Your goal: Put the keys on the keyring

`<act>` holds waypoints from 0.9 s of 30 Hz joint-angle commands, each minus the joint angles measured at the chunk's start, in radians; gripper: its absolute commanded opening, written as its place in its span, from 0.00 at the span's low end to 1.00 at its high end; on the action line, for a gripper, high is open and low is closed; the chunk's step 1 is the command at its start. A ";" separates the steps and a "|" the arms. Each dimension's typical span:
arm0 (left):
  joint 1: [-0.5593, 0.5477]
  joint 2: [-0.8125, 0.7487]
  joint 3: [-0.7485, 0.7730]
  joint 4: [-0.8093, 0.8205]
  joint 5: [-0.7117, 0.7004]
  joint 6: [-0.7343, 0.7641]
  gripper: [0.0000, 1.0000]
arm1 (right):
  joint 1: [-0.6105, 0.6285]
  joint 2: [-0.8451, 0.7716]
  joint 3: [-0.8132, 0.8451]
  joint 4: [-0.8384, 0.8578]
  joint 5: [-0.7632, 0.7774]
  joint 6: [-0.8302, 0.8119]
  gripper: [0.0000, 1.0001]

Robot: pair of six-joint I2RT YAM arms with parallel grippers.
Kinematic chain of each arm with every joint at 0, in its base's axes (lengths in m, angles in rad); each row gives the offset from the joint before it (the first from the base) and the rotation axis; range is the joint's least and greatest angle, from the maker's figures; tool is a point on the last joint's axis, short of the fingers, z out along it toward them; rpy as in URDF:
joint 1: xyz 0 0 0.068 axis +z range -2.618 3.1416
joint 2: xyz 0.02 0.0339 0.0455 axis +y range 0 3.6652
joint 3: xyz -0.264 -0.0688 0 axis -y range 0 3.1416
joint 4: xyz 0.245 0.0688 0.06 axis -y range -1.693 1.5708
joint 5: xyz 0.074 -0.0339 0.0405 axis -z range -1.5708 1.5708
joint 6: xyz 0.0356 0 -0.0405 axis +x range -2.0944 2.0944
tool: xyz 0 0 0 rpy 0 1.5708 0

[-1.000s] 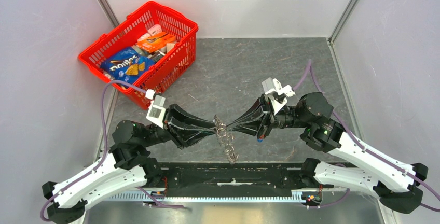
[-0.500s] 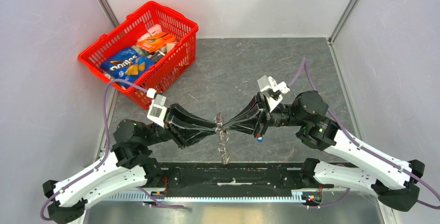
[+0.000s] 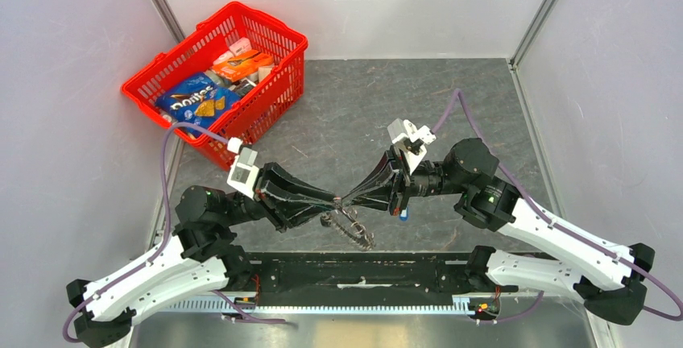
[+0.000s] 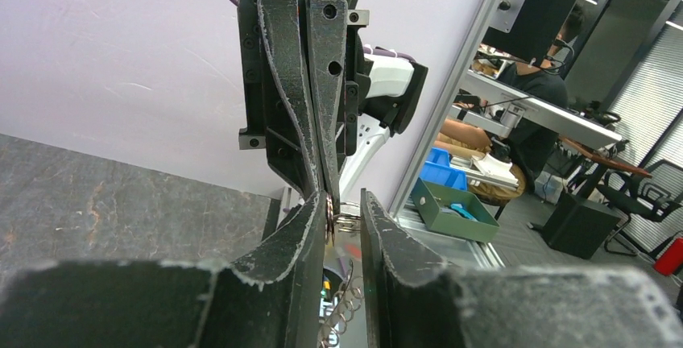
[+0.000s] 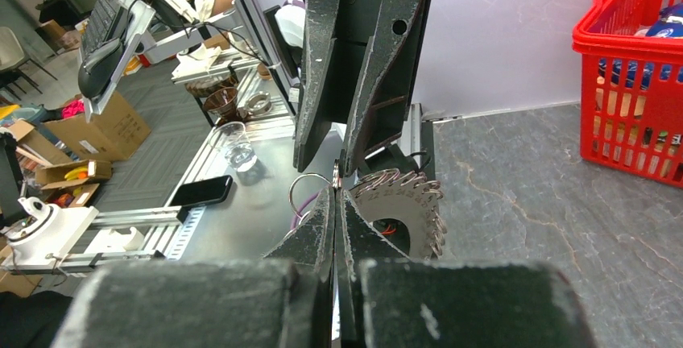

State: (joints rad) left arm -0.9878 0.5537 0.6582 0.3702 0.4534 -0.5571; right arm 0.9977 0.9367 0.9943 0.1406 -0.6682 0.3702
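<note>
My left gripper (image 3: pixel 337 201) and right gripper (image 3: pixel 348 200) meet tip to tip above the table's near middle. The right gripper (image 5: pixel 336 195) is shut on the edge of a thin metal keyring (image 5: pixel 310 176). The left gripper (image 4: pixel 345 203) has its jaws a narrow gap apart, with the keyring (image 4: pixel 330 217) and a small link ring between them. The keys (image 3: pixel 357 234), a silvery toothed fan, hang below the tips. They show beside the right fingers in the right wrist view (image 5: pixel 403 203). A small blue-and-white thing lies on the table under the right gripper.
A red basket (image 3: pixel 274 24) with snack packs stands at the back left. A black rail (image 3: pixel 362 271) runs along the near edge between the arm bases. Grey walls and metal posts close in the table on three sides.
The right arm has pushed further left and the meeting point has dropped slightly. The hanging keys have swung up to the right, lying more sideways below the tips.
</note>
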 commanded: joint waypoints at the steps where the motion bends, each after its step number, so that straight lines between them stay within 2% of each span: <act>1: 0.001 0.010 -0.001 0.044 0.025 -0.026 0.27 | 0.005 0.000 0.055 0.054 -0.021 0.021 0.00; 6: 0.002 0.017 0.003 0.043 0.030 -0.026 0.19 | 0.005 0.002 0.060 0.058 -0.027 0.026 0.00; 10: 0.001 0.026 0.011 0.038 0.037 -0.026 0.02 | 0.005 0.002 0.066 0.036 -0.028 0.017 0.00; 19: 0.001 0.027 0.011 0.044 0.034 -0.017 0.02 | 0.005 -0.020 0.084 -0.001 -0.013 0.011 0.01; 22: 0.002 0.015 -0.002 0.086 0.028 -0.031 0.02 | 0.005 -0.042 0.081 -0.012 0.001 0.011 0.29; 24: 0.001 0.004 -0.017 0.120 0.019 -0.044 0.02 | 0.005 -0.066 0.075 -0.017 0.007 0.009 0.38; 27: 0.001 -0.015 -0.033 0.161 0.007 -0.057 0.02 | 0.005 -0.104 0.067 -0.036 0.026 -0.005 0.43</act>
State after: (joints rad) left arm -0.9878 0.5659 0.6376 0.4065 0.4728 -0.5697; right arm 0.9997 0.8951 1.0195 0.0906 -0.6712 0.3820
